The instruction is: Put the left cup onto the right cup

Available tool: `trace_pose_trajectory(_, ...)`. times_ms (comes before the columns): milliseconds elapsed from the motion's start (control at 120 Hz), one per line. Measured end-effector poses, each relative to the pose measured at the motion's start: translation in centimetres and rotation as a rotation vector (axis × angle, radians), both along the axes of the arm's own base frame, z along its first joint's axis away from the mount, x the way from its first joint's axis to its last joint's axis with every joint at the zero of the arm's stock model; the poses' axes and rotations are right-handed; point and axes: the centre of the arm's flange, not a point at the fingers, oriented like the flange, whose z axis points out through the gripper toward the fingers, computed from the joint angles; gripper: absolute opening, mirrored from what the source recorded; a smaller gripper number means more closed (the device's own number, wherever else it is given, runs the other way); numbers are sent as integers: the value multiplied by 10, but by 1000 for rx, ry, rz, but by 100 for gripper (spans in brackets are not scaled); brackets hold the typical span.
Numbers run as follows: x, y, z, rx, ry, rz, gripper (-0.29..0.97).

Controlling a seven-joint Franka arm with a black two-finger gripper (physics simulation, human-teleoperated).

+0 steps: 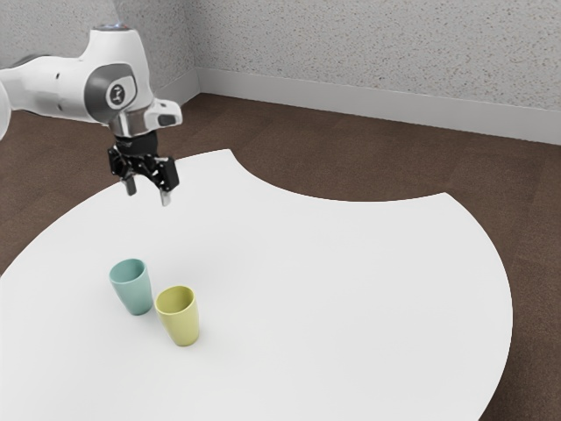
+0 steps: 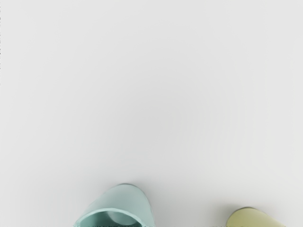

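A teal cup point(image 1: 131, 286) stands upright on the white table point(image 1: 351, 289), toward the exterior view's left. Just to its right, almost touching it, stands a yellow-green cup point(image 1: 178, 315), also upright. My black gripper point(image 1: 147, 193) hangs in the air above and behind the teal cup, well clear of both cups, fingers apart and nothing between them. In the wrist view the teal cup point(image 2: 118, 208) shows its open mouth, with the yellow-green cup point(image 2: 253, 217) beside it.
The table is a large white round top with a curved notch at its far edge point(image 1: 333, 197). Brown floor point(image 1: 368, 140) and a speckled grey wall lie behind. Wide bare tabletop stretches to the exterior view's right of the cups.
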Motion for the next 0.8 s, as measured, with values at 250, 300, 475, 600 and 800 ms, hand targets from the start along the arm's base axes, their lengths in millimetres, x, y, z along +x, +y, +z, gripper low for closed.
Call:
trace_pose_trajectory(250,-9,19,-10,-1,-9,27,65)
trace_pose_trajectory(300,-13,21,-12,-2,-10,30,65)
trace_pose_trajectory(475,-27,28,-20,-7,-2,42,65)
trace_pose_trajectory(600,-31,30,-26,-1,8,41,65)
trace_pose_trajectory(800,-41,40,-36,4,16,52,65)
